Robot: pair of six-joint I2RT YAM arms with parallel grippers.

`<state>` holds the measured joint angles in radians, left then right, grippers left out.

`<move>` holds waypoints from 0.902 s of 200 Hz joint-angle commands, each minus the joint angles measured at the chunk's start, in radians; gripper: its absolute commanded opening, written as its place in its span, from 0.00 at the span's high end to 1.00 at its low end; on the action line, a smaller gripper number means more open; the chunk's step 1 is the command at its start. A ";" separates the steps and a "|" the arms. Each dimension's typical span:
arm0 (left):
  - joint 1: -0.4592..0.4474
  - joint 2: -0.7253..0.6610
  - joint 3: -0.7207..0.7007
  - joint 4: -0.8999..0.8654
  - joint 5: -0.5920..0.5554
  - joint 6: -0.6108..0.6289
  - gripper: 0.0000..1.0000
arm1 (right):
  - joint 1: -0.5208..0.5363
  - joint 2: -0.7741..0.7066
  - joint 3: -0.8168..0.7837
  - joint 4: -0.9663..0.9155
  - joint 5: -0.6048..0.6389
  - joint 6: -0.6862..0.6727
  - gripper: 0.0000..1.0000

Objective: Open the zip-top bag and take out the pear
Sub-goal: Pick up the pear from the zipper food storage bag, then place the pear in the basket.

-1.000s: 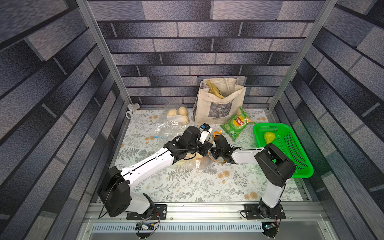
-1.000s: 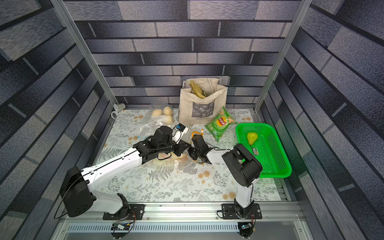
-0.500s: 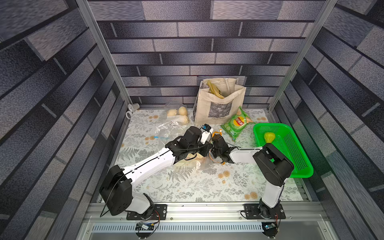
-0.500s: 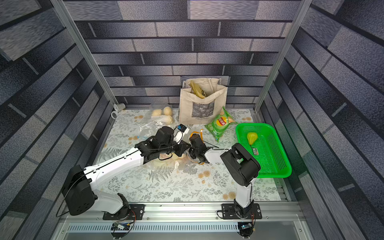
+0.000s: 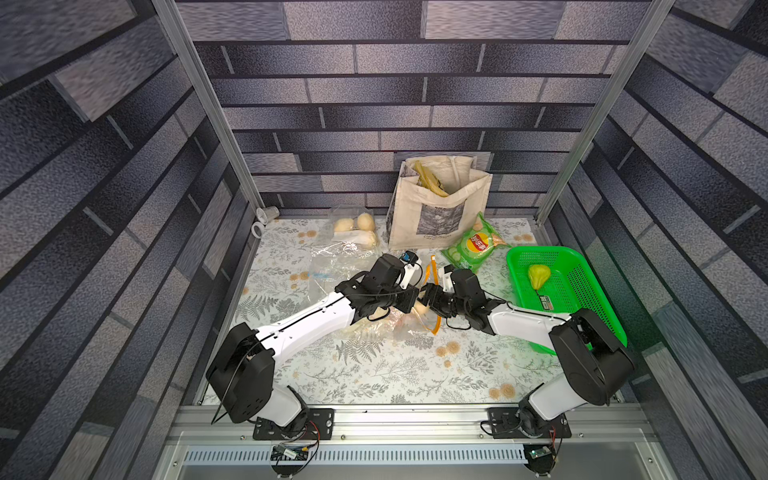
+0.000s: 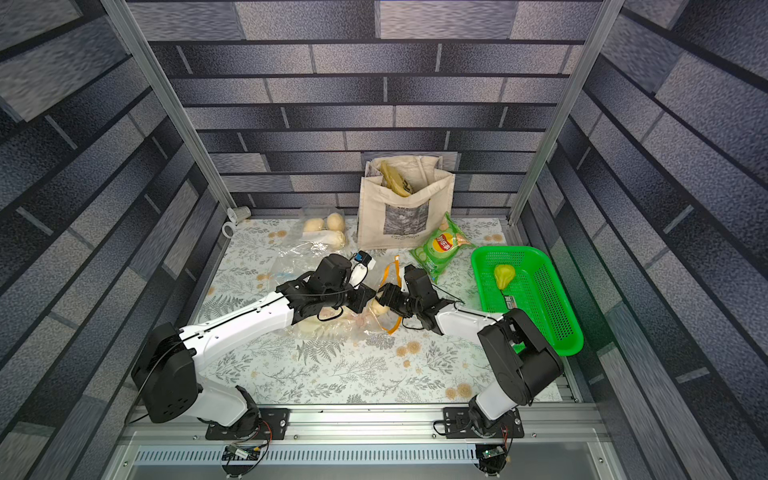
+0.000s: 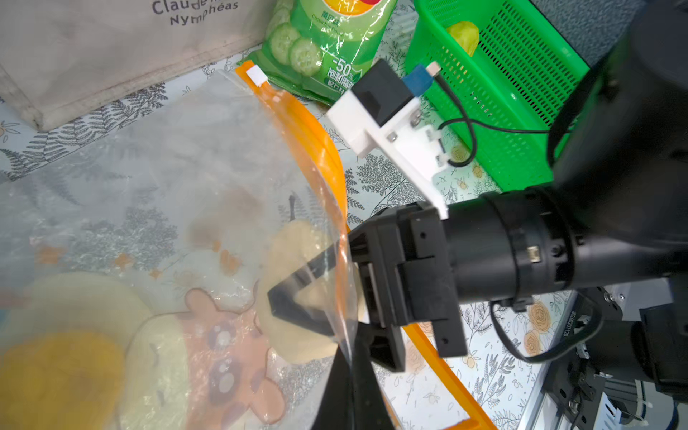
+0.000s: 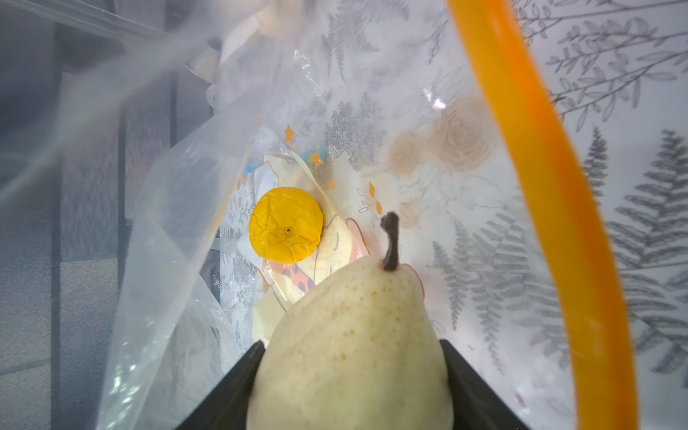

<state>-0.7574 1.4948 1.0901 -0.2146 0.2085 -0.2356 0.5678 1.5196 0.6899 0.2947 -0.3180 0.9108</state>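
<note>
The bag (image 5: 399, 328) lies in the middle of the counter (image 5: 374, 374), its clear film crumpled under the two arms and its orange zip (image 5: 432, 270) parted and standing open toward the right. The left gripper (image 5: 411, 298) is closed tight on the upper film near the mouth; in the left wrist view the film (image 7: 167, 186) rises like a tent to the spot where it is pinched.

The right gripper (image 5: 429, 300) reaches in through the mouth from the right. The pear (image 8: 353, 316), pale yellow with a dark stalk, is inside the bag just behind the zip (image 8: 540, 186). The black fingers (image 8: 238, 387) sit against it on both sides, spread wide and closed on its body. The stalk points deeper into the bag. Through the film the left wrist view shows the same pear (image 7: 294, 260) with one finger across it.

Deeper in the bag lies a round yellow fruit (image 8: 284, 231) beside a printed cartoon.

To the right of the arms stands a green basket (image 5: 582, 332) with a yellow fruit (image 5: 539, 276) in it. A crisp packet (image 5: 476, 245) lies just left of the basket's far end, and a tote (image 5: 436, 208) stands against the far wall.
</note>
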 commanded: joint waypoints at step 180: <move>0.007 -0.010 -0.005 0.009 0.017 0.040 0.97 | -0.579 -0.342 0.309 -0.816 0.719 -0.704 0.25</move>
<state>-0.7574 1.5063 1.0901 -0.2161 0.2092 -0.2329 0.0418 1.1149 0.9596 -0.4583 0.2584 0.2737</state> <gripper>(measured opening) 0.041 0.759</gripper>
